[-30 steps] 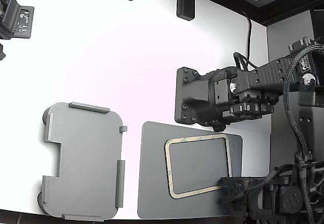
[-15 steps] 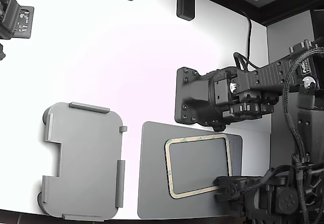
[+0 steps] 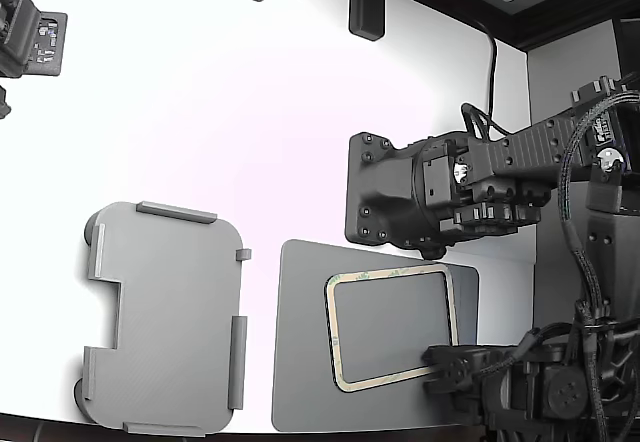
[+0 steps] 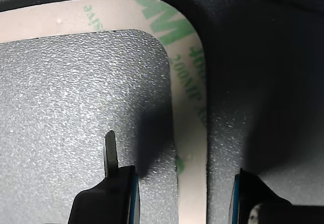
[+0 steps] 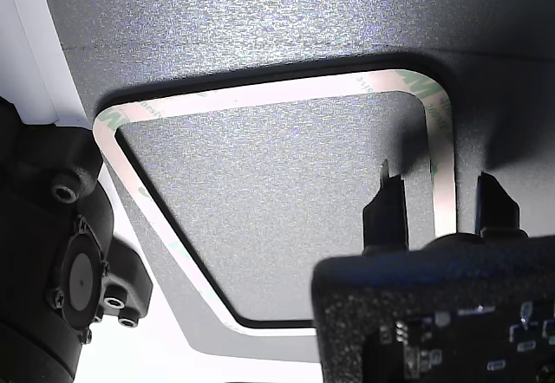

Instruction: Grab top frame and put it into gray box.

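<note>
The top frame (image 3: pixel 332 332) is a thin cream-beige ring with green print. It lies flat on a dark gray mat (image 3: pixel 300 342) at the lower middle of the exterior view. The gray box (image 3: pixel 165 317) sits empty on the white table at the exterior view's left. My gripper (image 3: pixel 440 367) is low over the frame's near right corner. In the wrist view my gripper (image 4: pixel 174 155) is open, with one finger on each side of the frame's strip (image 4: pixel 190 82). The other view shows the same straddle (image 5: pixel 436 179) over the frame (image 5: pixel 260 93).
A second black arm (image 3: pixel 400 202) with a flat plate head hangs just above the mat's far edge at the exterior view's right. Black mounts (image 3: pixel 365 7) stand at the table's far edge. A black device (image 3: pixel 30 37) is at the far left.
My gripper has shifted slightly toward the exterior view's left over the frame's corner. The frame, mat, gray box and second arm have not moved.
</note>
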`<state>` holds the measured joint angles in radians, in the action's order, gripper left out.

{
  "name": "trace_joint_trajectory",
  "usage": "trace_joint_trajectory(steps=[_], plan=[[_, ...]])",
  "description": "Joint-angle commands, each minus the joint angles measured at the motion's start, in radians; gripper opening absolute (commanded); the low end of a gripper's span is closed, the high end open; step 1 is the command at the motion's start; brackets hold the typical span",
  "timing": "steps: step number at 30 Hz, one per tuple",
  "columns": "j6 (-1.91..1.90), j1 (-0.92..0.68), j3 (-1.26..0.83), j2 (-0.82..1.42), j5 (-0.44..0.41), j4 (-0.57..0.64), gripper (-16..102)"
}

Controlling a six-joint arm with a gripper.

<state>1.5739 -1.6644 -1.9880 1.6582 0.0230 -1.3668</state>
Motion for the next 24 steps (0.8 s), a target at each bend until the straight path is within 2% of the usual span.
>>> trace_joint_trajectory(steps=[1, 18, 24], plan=[[-0.003, 0.008, 0.012, 0.025, -0.002, 0.012, 72], [-0.015, 0.006, -0.021, 0.031, -0.009, 0.046, 60], [-0.041, 0.000, -0.051, 0.054, -0.008, 0.071, 50]])
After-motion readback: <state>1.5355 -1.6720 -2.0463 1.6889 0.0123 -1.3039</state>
